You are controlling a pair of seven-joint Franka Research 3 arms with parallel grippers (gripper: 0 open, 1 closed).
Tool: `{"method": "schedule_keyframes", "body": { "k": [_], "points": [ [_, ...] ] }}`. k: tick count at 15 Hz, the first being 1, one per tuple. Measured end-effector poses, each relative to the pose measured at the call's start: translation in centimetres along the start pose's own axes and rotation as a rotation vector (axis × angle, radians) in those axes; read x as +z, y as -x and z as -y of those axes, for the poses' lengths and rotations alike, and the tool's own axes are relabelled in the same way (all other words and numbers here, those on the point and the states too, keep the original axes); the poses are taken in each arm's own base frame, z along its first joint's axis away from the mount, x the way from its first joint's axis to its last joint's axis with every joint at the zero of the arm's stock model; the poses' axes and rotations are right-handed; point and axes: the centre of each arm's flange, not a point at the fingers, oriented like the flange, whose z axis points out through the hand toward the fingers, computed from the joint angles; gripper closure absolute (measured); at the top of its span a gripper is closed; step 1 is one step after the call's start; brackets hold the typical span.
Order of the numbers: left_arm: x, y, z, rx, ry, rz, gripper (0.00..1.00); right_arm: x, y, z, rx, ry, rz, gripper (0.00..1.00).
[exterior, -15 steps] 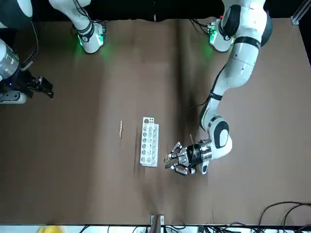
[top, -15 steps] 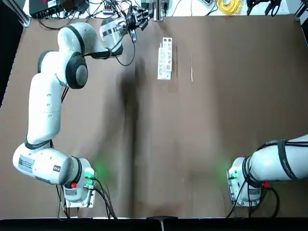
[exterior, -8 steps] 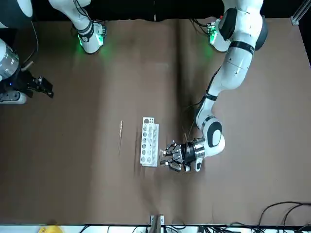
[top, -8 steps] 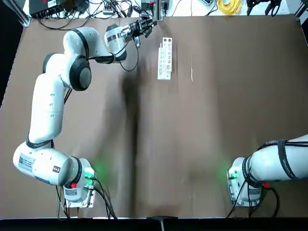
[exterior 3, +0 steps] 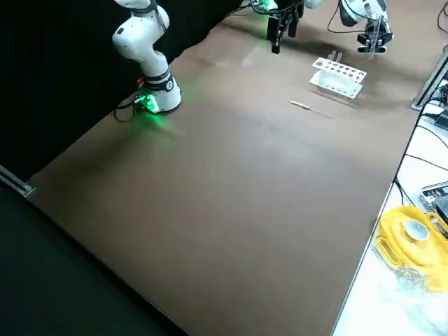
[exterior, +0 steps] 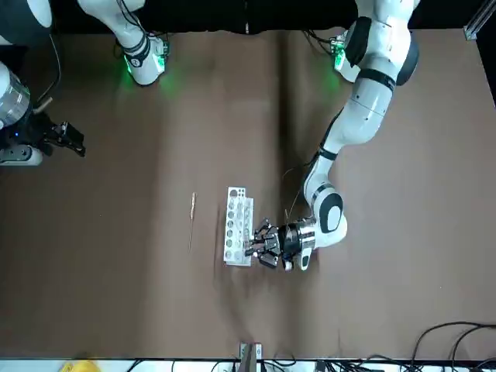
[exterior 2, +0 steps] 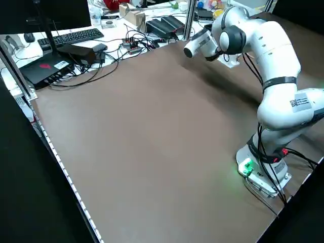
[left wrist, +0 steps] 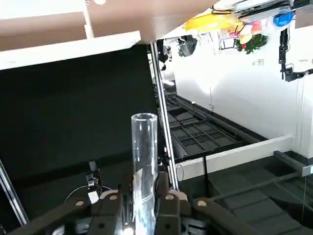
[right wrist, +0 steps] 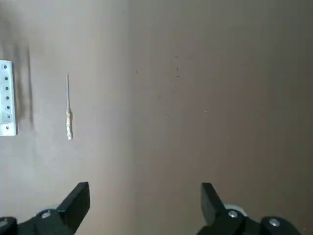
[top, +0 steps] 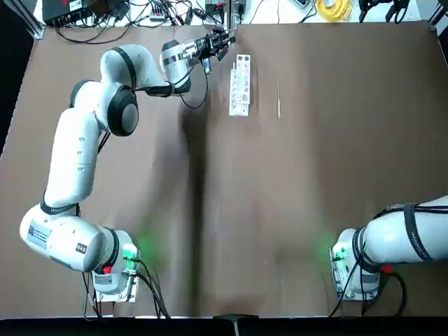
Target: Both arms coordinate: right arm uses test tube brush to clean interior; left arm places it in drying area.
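Observation:
My left arm (top: 77,140) reaches to the table's far side. Its gripper (top: 220,39) hangs just beside the far end of the drying area, a white rack (top: 240,85) with two rows of holes. In the left wrist view this gripper (left wrist: 140,196) is shut on a clear glass test tube (left wrist: 144,147) that stands up between the fingers. The test tube brush (top: 278,99), a thin tan stick, lies flat on the table to the right of the rack. My right gripper (exterior: 63,139) hovers high at the table's right side, open and holding nothing; its wrist view looks down on the brush (right wrist: 68,112).
Brown cloth covers the table (top: 294,196). Cables, a yellow object (top: 333,8) and electronics lie past the far edge. A crease runs along the cloth (top: 196,175) between the arms. Both arm bases stand at the near edge.
My left gripper has moved a little right along the far edge with the tube, closer to the rack. The right arm, rack and brush have not moved.

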Motion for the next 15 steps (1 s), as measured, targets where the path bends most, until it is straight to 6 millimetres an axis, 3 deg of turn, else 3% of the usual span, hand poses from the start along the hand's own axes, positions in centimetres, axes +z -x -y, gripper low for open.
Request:
{"method": "schedule_keyframes", "body": {
  "k": [6, 15],
  "points": [
    [0.0, -0.8, 0.2, -0.017, 0.015, 0.022, 0.77, 0.0, 0.0, 0.0, 0.0, 0.0, 0.0, 0.0],
    [0.2, -3.4, 1.9, -0.031, 0.006, 0.014, 0.77, 0.0, 0.0, 0.0, 0.0, 0.0, 0.0, 0.0]
  ]
}}
